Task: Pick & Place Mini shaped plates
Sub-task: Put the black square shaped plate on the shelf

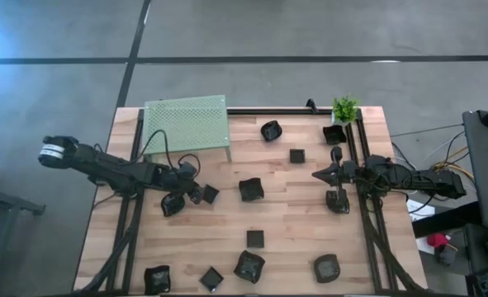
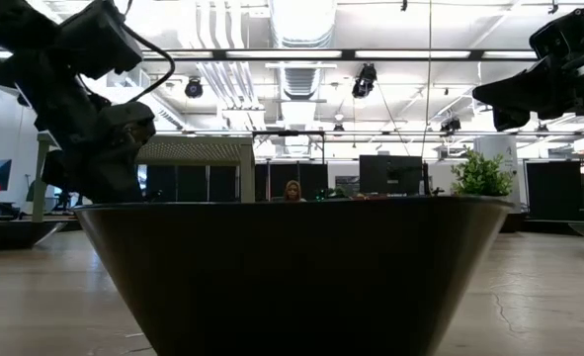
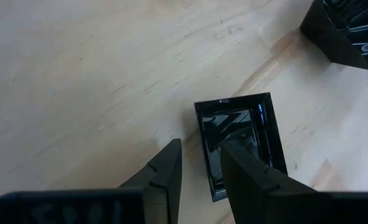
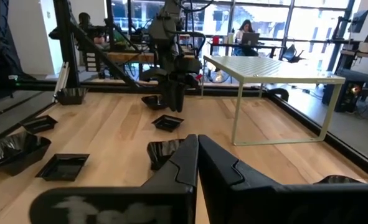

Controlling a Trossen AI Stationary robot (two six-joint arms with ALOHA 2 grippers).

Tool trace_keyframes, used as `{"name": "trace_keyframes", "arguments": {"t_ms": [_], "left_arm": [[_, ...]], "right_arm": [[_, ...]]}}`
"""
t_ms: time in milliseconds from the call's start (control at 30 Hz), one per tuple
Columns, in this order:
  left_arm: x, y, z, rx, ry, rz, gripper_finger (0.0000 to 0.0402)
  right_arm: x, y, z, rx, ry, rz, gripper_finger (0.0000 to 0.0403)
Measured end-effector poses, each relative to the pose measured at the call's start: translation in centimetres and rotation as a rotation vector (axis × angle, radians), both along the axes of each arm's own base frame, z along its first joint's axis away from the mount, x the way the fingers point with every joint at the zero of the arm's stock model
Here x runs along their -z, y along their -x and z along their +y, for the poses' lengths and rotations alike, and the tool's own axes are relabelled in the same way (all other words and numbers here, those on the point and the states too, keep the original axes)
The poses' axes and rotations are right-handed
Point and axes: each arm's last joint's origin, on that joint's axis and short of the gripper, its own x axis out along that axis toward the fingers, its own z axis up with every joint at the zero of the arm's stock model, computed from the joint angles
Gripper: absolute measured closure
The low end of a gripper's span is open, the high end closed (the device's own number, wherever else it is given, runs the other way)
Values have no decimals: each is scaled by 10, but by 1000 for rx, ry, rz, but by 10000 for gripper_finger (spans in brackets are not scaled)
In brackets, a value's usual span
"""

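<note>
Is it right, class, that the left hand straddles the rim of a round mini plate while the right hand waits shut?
Not quite: the mini plate is rectangular, not round, as the left wrist view shows. The left hand does straddle its rim, and the right hand waits shut.

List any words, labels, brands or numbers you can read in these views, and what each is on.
Nothing can be read.
Left claw: raised marks on its dark base, too blurred to read.
Right claw: raised marks on its base, also too blurred.
Small black dishes, green stand, plant pot: no text visible.
</note>
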Motion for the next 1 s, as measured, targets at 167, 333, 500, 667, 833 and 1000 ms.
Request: {"name": "trace_keyframes", "arguments": {"t_ms": [167, 333, 500, 667, 833, 1000], "left_arm": [[4, -2, 0, -6, 4, -9, 299], [14, -9, -1, 1, 21, 11, 299], [20, -16, -3, 41, 42, 56, 299], [17, -21, -5, 62, 58, 52, 300], [13, -24, -6, 98, 65, 37, 329], [14, -23, -6, 98, 69, 47, 376]], "right_arm": [[0, 0, 0, -1, 13, 0, 394], [0, 0, 0, 0, 13, 0, 394], [0, 0, 0, 0, 13, 0, 394], [0, 0, 0, 0, 12, 0, 394], [0, 0, 0, -1, 13, 0, 394], [0, 0, 0, 0, 11, 1, 394]]}}
